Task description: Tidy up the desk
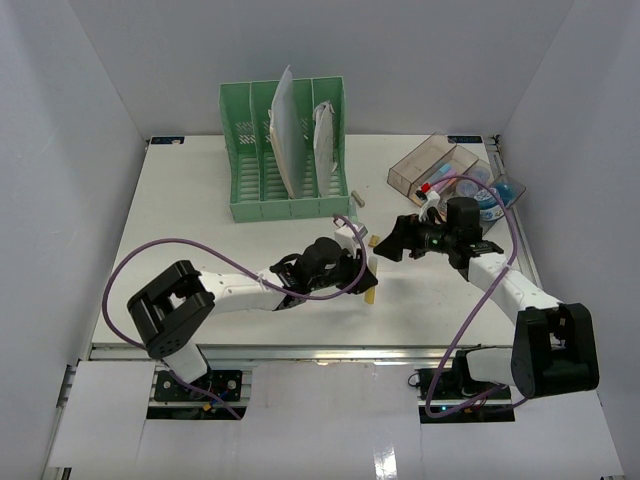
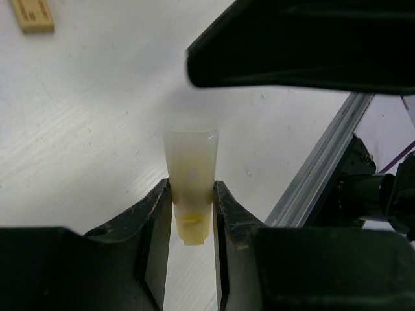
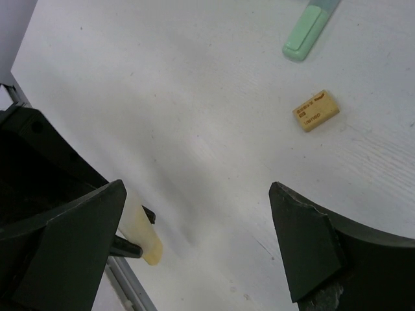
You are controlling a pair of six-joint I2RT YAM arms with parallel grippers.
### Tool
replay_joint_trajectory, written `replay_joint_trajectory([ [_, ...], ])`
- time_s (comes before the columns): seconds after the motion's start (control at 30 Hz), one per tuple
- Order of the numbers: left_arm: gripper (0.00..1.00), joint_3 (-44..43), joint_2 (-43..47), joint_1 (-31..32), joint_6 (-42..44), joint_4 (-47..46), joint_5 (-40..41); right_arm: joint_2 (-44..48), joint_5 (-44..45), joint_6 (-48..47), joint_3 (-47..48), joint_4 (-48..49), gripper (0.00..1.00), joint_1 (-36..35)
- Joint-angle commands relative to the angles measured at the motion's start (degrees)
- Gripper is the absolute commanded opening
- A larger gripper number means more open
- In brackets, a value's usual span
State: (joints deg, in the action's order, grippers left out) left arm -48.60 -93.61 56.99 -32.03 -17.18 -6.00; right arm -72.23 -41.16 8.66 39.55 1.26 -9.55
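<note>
**Left claw clamped on a pale tube near the desk's front edge; right claw spread wide above it**

The large flat white desk (image 1: 200, 220) fills the middle of the top view, with its metal rail (image 2: 318, 175) running along the near edge. The left gripper (image 2: 192, 194) is clenched on a pale yellow translucent plastic tube (image 2: 191, 175). Both fingers press its sides, and its lower end sticks out past them. In the top view the tube pokes out of the claw close to the front edge. Its tip is held clear of the desk.

The right gripper (image 3: 196, 188) hangs just beside the left one with its jaws spread far apart and nothing between them. From the left wrist camera it shows only as a dark blurred mass across the top of the picture.

A tan rectangular eraser (image 3: 316, 110) lies flat on the desk beyond the two claws; its printing is too small to read. Farther on lies a mint-green plastic marker (image 3: 310, 29), cut off by the picture's top edge.

At the back stands a green slotted plastic file rack (image 1: 290, 150) holding white paper sheets (image 1: 285, 120). To its right sits a clear brown plastic compartment tray (image 1: 440, 165), partly hidden by the right arm. The blue and red things in and beside it are hard to make out.
</note>
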Motion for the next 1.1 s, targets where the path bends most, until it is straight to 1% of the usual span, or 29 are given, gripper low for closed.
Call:
replay_joint_trajectory([
  [0.0, 0.0, -2.5, -1.6, -1.1, 2.6, -7.1, 2.4, -1.0, 6.5, 8.5, 2.1, 5.6, 0.98, -2.0],
  [0.13, 0.0, -5.1, -3.7, -2.1, 2.0, -7.3, 2.3, -2.0, 5.7, 10.8, 2.5, 6.2, 0.85, -2.3],
  [0.27, 0.0, -7.4, -5.9, -2.5, 2.0, -6.7, 2.2, -1.5, 5.9, 10.6, 1.7, 6.8, 0.77, -3.1],
  [0.47, 0.0, -9.1, -7.9, -3.4, 1.4, -6.6, 1.5, -0.2, 6.8, 9.1, 0.6, 7.7, 0.74, -4.2],
  [0.63, 0.0, -9.6, -8.1, -3.9, 1.2, -6.9, 1.2, -0.7, 9.2, 7.3, 0.3, 7.5, 0.66, -5.0],
  [0.73, 0.0, -10.0, -7.9, -4.1, 1.2, -6.7, 1.2, -1.7, 9.9, 6.5, 0.7, 7.2, 0.57, -5.2],
  [0.8, 0.0, -10.0, -7.7, -4.1, 1.2, -6.7, 1.1, -2.3, 9.5, 6.0, 1.1, 7.0, 0.53, -5.4],
  [1.07, 0.0, -9.9, -7.2, -4.3, 0.9, -6.5, 0.8, -4.5, 8.6, 3.7, 2.9, 6.7, 0.45, -7.2],
])
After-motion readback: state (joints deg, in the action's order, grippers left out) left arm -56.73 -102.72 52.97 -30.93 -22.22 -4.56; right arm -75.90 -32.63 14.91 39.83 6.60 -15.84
